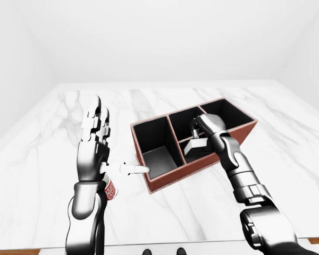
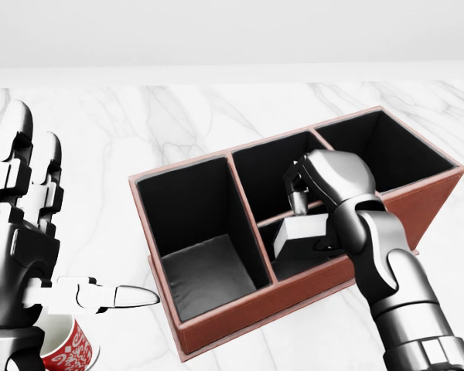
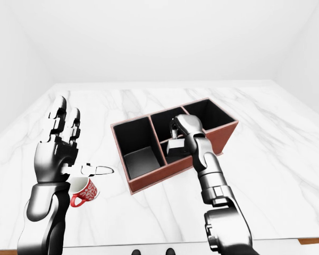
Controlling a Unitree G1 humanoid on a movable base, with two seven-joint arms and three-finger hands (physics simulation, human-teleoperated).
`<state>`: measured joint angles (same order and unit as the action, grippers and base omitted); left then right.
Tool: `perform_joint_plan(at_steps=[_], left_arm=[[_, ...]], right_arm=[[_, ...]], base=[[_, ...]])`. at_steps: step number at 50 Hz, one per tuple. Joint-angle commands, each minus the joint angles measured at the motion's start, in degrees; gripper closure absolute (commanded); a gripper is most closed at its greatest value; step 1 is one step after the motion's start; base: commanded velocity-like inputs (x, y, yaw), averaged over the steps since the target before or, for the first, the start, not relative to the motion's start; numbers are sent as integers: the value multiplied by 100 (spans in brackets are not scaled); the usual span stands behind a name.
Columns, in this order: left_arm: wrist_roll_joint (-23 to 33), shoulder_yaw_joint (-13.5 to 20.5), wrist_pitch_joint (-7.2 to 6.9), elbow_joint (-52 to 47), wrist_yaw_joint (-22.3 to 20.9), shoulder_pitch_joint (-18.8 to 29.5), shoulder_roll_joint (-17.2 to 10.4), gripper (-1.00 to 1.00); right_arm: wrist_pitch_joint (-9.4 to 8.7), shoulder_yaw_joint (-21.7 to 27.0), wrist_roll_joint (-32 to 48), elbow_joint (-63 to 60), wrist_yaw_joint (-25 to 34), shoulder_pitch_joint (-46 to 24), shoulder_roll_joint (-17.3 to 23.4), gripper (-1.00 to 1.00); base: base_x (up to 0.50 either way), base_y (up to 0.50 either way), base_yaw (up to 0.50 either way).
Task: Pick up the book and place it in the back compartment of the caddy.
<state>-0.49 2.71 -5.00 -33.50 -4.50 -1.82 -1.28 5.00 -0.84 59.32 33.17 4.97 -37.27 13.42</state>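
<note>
The red-brown caddy with black-lined compartments lies slantwise on the marble table. My right hand is shut on the small grey-white book and reaches down into the caddy's middle section. The book hangs tilted just below the short divider, over the lower of the two small middle cells in the head view. I cannot tell whether it touches the floor of that cell. My left hand stands open and upright at the left of the view, fingers together, thumb pointing toward the caddy's lower left corner.
A red patterned mug sits under my left hand, to the left of the caddy. The large left compartment and the right compartment hold nothing. White marble table stretches around the caddy; a pale wall lies beyond.
</note>
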Motion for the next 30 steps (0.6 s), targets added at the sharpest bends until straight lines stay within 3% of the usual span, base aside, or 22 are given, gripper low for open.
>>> perform_joint_plan(at_steps=[1, 30], left_arm=[[0, 2, 0, 13, 1, 4, 0, -100], [4, -11, 0, 16, 11, -1, 4, -100]], right_arm=[[0, 21, 171, 283, -339, -107, 15, 100], [0, -89, 388, 928, -811, -218, 23, 100]], base=[[0, 0, 0], [0, 0, 0]])
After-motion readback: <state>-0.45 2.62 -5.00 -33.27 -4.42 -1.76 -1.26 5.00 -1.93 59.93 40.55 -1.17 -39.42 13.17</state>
